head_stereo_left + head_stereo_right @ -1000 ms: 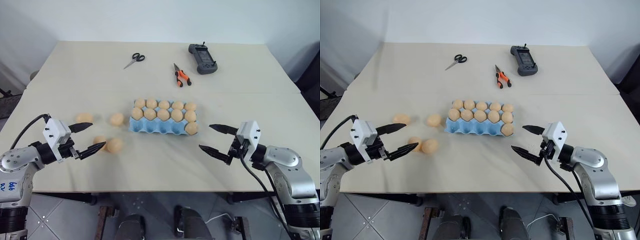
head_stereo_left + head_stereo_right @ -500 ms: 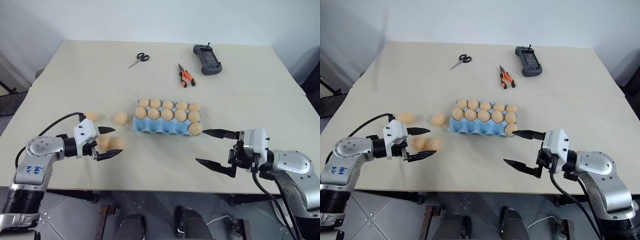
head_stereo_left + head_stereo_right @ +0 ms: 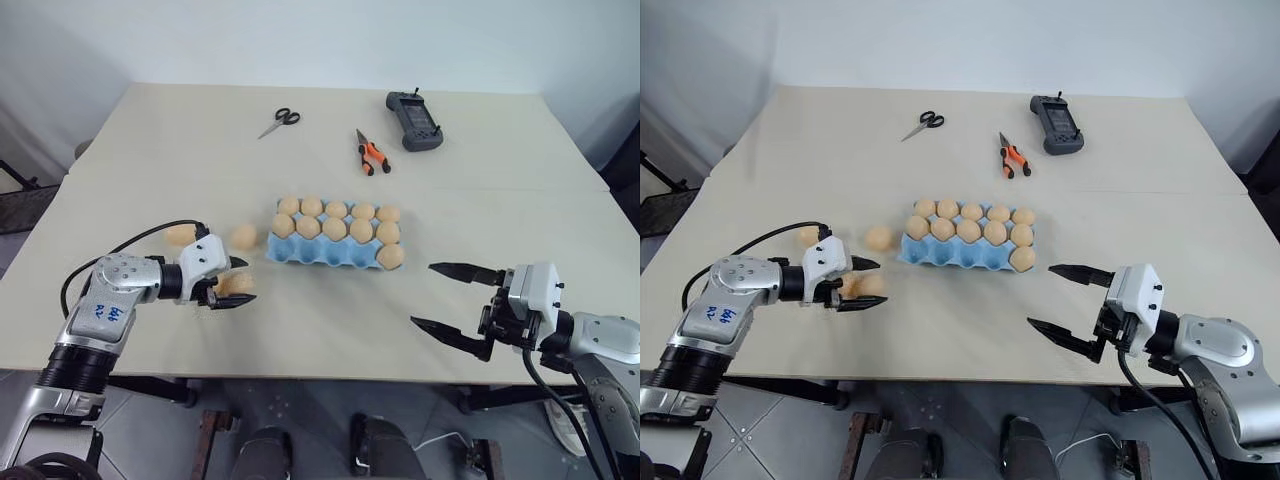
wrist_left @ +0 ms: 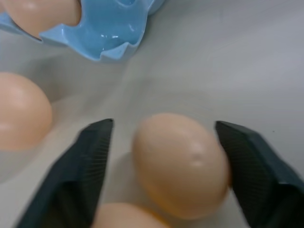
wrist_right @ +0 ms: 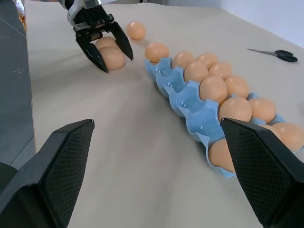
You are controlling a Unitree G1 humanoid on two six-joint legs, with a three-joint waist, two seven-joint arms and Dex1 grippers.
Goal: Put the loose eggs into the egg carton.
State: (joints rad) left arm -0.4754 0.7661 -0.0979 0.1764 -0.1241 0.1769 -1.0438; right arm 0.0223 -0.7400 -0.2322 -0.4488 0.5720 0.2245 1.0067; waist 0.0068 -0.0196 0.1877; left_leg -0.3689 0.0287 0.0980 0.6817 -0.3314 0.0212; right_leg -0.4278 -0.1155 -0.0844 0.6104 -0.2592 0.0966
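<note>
The loose eggs (image 3: 236, 284) lie on the tabletop (image 3: 330, 320) left of the egg carton (image 3: 330, 250). One sits between the left end effector's (image 3: 238, 282) narrowing fingers, one pad touching, not yet gripped. The right end effector (image 3: 455, 305) hangs wide and empty, well apart.

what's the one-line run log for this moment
left tool: fingers around loose egg on table, closing | right tool: open, empty, beside carton | carton front row mostly empty
</note>
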